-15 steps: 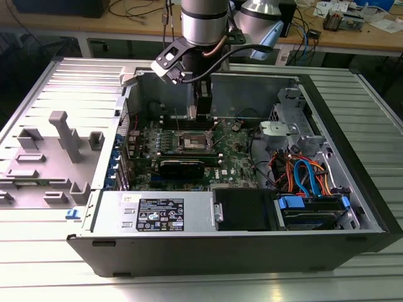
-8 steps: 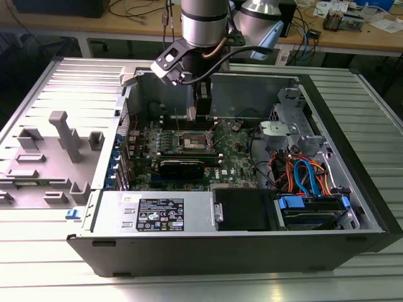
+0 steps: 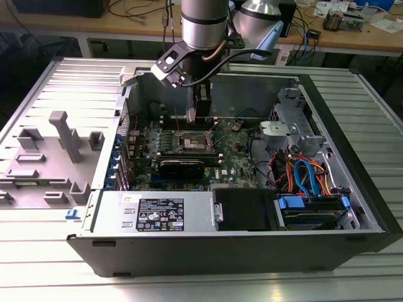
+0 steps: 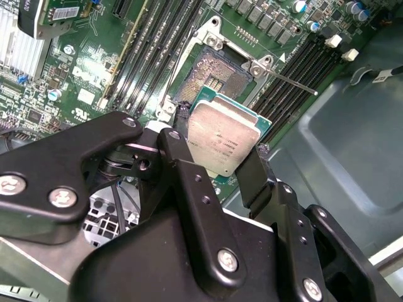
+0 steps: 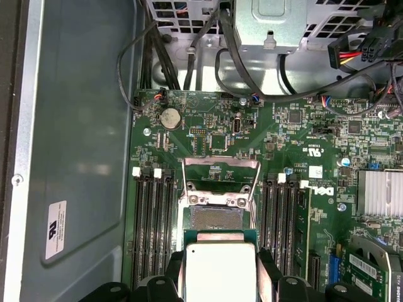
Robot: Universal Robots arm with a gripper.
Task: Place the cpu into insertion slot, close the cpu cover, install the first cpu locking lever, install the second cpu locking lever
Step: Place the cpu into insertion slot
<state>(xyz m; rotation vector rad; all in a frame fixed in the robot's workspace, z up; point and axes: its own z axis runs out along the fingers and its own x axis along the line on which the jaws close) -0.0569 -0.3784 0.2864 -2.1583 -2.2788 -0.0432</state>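
Observation:
My gripper [image 4: 217, 148] is shut on the cpu [image 4: 221, 139], a flat square chip with a dull silver top, gripped at two opposite edges by the black fingers [image 4: 189, 182]. It hangs level just above and beside the insertion slot [image 4: 217, 75], whose dark centre lies uncovered. In the first wrist view the cpu [image 5: 218, 270] sits between the fingers [image 5: 267, 267], next to the insertion slot [image 5: 217, 217], and the cpu cover [image 5: 220, 163] stands swung open past it. A thin locking lever [image 4: 293, 83] sticks out sideways, unlatched. In the exterior view the gripper [image 3: 200, 119] hovers over the slot [image 3: 195, 142].
Long black memory slots [image 5: 153, 233] flank the socket on both sides. Cables [image 3: 302, 173] and a drive cage [image 3: 293, 129] fill the case toward the exterior view's right. A power supply box [image 3: 157, 212] lies at the front. A grey fixture plate [image 3: 56, 145] lies to the exterior view's left.

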